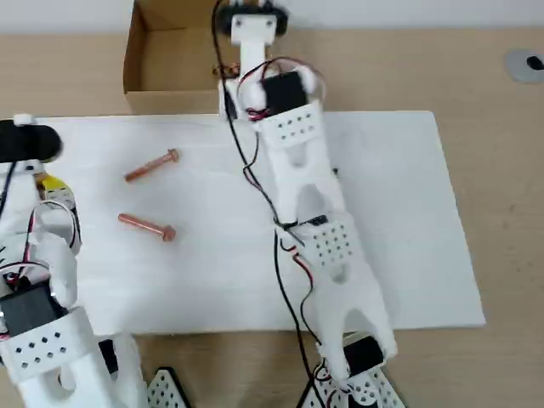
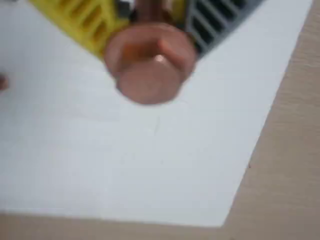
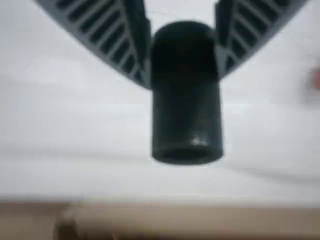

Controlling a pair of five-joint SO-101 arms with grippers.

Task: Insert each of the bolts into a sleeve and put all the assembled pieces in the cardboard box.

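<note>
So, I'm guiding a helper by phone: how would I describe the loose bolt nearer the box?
Find the white sheet, then its end nearest the box. Two copper bolts lie there, apart; it is the bolt nearer the box, head angled toward it, while the other bolt has its head angled away.

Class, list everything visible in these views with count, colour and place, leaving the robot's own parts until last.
Bolts: more than three, copper; two lying apart on the sheet, one in the left gripper, the rest in the cardboard box.
Sleeve: one, black; in the right gripper.
Cardboard box: one, brown, open; on the table beside the sheet.
Sheet: one, white; on the table.
Table: one, light wood.
Arms: two, white; above the table.
Left gripper: one, yellow and grey; shut on a bolt.
Right gripper: one, grey; shut on the sleeve.
</note>
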